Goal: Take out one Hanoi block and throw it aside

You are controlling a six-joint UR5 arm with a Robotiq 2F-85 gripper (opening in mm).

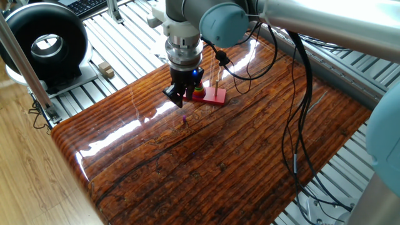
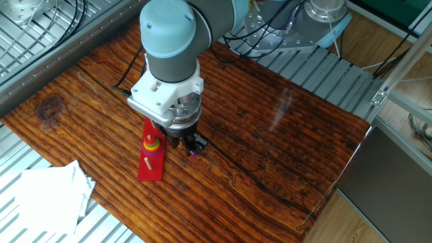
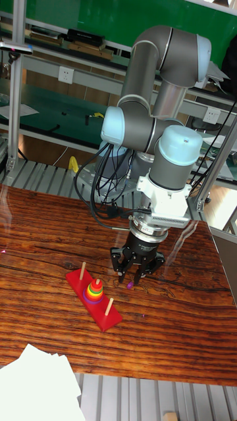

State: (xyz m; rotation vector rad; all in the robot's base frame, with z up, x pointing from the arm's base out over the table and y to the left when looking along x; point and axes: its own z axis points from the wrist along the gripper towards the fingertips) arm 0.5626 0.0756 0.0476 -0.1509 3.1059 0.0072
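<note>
The Hanoi block is a tiny purple disc lying on the wooden table, free of the gripper; it also shows as the Hanoi block and the Hanoi block. My gripper hangs just above it, open, with nothing between its fingers. It points down as the gripper and sits mostly under the wrist as the gripper. Beside it stands the ring stack on one peg of the red base, seen too as the red base and the red base.
White paper sheets lie off the table's near corner. A black round device and a small wooden block sit on the slatted frame beyond the table edge. Black cables hang from the arm over the table.
</note>
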